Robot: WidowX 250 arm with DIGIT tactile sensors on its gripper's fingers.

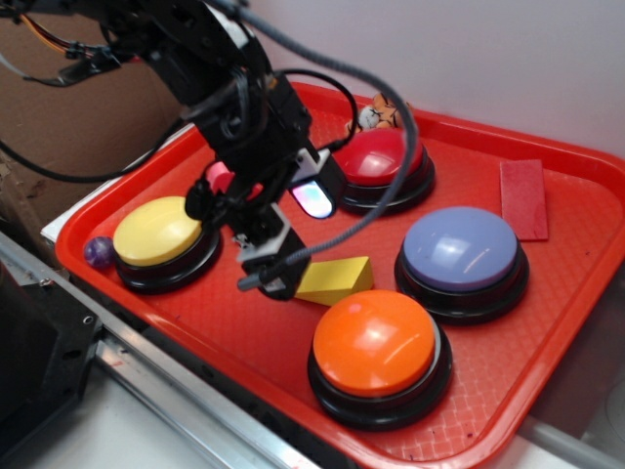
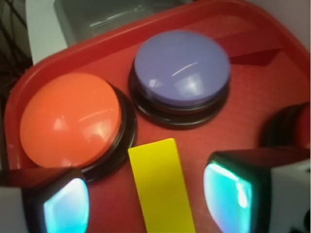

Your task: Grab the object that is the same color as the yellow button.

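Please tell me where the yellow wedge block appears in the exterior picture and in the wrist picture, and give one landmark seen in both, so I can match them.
Exterior view: the yellow wedge block lies on the red tray, low centre, just above the orange button.
Wrist view: it is at bottom centre, between the open jaws.
Shared landmark: the orange button, beside the block in both views.
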